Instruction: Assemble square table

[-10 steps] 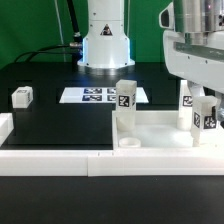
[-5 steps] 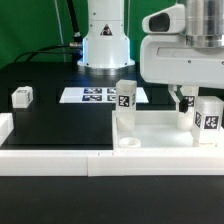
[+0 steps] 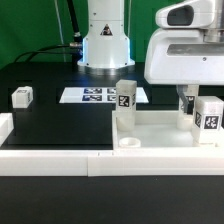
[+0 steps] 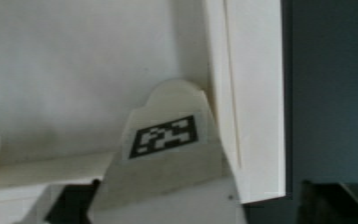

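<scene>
My gripper (image 3: 186, 106) hangs spread open at the right, fingers (image 4: 66, 203) either side of a leg (image 4: 165, 150) on the square table slab (image 3: 160, 128). A second leg (image 3: 125, 96) stands on its far left corner.

Four legs visible: loose leg (image 3: 21, 97), middle leg (image 3: 125, 97), two right legs (image 3: 209, 116). One slab (image 3: 160, 128). One marker board (image 3: 97, 96).

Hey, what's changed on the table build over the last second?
The arm swung round above the slab, then edged toward the exterior view's right. Its fingers flank a right-hand leg, though whether they grip it isn't clear. The slab, the middle leg standing on it, the loose leg on the table and the marker board stayed put.
</scene>
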